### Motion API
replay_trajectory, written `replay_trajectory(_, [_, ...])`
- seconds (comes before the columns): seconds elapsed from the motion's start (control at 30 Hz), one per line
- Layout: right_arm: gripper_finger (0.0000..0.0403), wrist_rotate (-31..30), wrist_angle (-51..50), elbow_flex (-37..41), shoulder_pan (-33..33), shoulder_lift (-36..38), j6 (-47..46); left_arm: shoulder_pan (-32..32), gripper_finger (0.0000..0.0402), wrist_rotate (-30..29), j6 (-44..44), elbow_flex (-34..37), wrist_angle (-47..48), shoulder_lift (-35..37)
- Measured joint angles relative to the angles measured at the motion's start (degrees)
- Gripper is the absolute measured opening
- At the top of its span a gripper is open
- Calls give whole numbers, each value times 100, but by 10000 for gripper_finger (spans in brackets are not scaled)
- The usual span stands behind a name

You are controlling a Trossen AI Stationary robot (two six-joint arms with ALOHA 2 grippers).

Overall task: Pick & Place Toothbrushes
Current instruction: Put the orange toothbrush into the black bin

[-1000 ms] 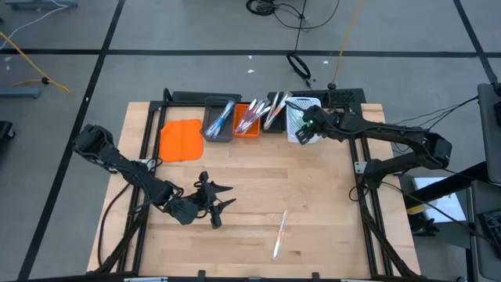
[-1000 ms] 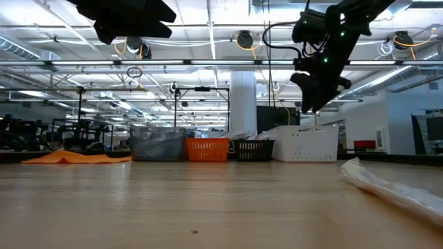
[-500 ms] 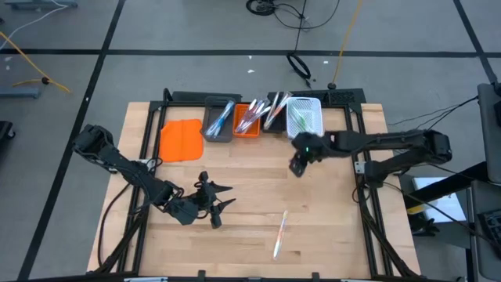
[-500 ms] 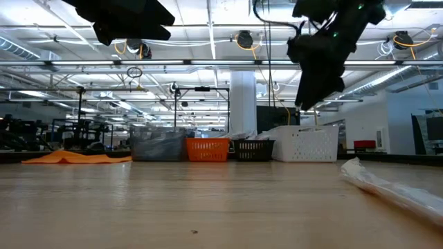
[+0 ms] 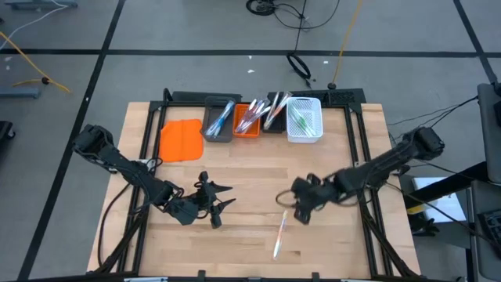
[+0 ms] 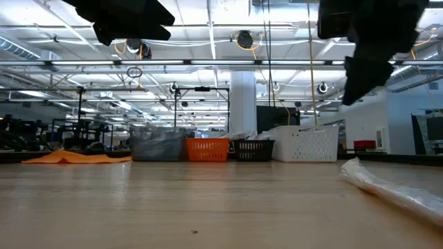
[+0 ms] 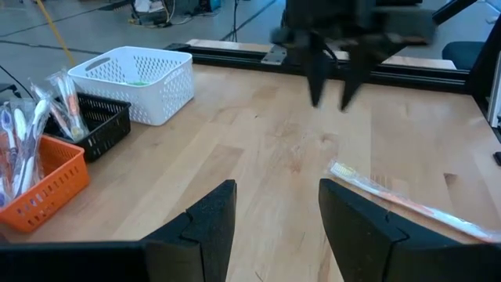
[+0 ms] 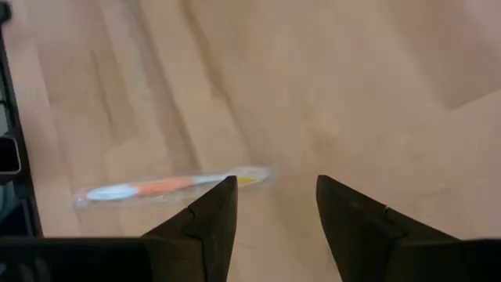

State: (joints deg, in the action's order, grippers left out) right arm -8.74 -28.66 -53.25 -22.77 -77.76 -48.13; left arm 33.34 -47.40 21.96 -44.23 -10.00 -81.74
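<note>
Tabletop (image 5: pixel 329 243) lies bare along the near edge, open wood on either side of one wrapped toothbrush (image 5: pixel 279 235) lying loose near the front, right of centre, well clear of every rim. Just beyond it hovers the right gripper (image 5: pixel 300 205), fingers (image 8: pixel 210 223) partly open with nothing between them, pointed down at the wood beside the brush's far end, the right arm stretched low across from the right-hand frame. Over on the left, the left gripper (image 5: pixel 215 205) sits high above the near-left boards, its fingers (image 7: pixel 205 227) also parted and empty, arm folded back toward the left edge. Broad clear wood fills the middle of the table between both grippers and the far row. Along the far edge sit an orange cloth (image 5: pixel 181 139), a grey bin (image 5: pixel 218 123), an orange bin (image 5: pixel 248 121), a black bin (image 5: pixel 272 116) and a white basket (image 5: pixel 304 121), all holding toothbrushes except the cloth.
</note>
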Motion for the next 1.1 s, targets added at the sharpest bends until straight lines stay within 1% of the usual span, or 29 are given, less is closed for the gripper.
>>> replay_trajectory(0.1, [166,-198,342,4,-421,-381,-226,0,182,0,0,1,0,0])
replay_trajectory(0.17, [166,-203,666,4,-578,-656,-212,0,182,6,0,0,0,1])
replay_trajectory(0.27, [166,-208,812,7,-715,-968,-240,0,182,110,43,1,-5,-1])
replay_trajectory(0.43, [166,-510,869,7,-738,-1260,-520,0,182,139,70,2,31,1])
replay_trajectory(0.7, [166,-457,1023,7,-736,-1676,-810,0,182,142,107,4,131,0])
replay_trajectory(1.0, [166,-475,1468,7,-736,-1970,-841,0,182,144,107,4,136,-1])
replay_trajectory(1.1, [166,-576,1595,7,-736,-2042,-841,0,182,142,107,4,140,1])
